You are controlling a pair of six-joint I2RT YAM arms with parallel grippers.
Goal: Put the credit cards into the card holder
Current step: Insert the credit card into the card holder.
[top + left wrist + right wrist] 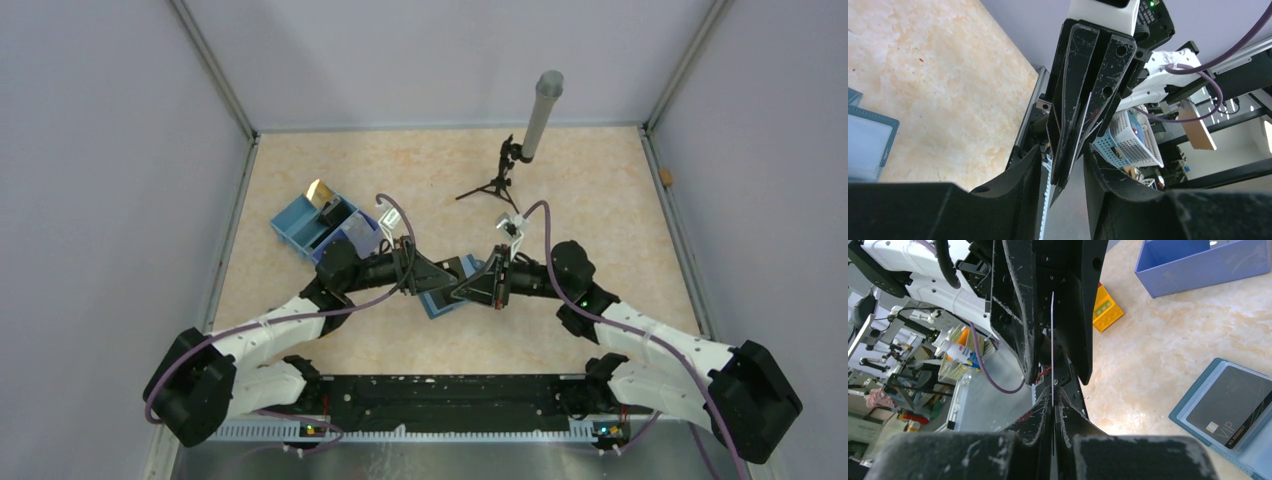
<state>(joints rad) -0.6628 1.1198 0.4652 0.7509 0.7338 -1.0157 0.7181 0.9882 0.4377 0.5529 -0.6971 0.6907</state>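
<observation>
**A:** What is held by the right end effector (1053, 400)?

**B:** A thin card (1052, 340) is pinched between its closed fingers. Only the card's edge is seen. It makes a straight line up the middle of the right wrist view, along the fingers.

**A:** And the left end effector (1062, 152)?

**B:** Its fingers are spread apart, one on each side of that same card, tip to tip with the right one. Whether the card is touched by them cannot be told.

**A:** Where is the card holder (1179, 414) found?

**B:** It is laid open on the bench (1158, 355), in the lower right of the right wrist view, near the fingers. In the top view it is seen under both end effectors, in the middle of the frame. A black card (1233, 407) is already tucked inside it.

**A:** What must be got right next?

**B:** The card's flat face looks to be turned toward the bench side of the frame. So the card most likely has to be brought toward the lower right and slid into a free pocket. But first the card is to be gripped by the left fingers, then let go by the right ones.

**A:** What else is around?

**B:** A yellow block (1107, 310) and a blue tray box (1198, 262) are seen in the upper right, well apart from the holder. A gold card (320, 190) is seen at that box's far corner. A small tripod (497, 185) is stood further back.
</observation>
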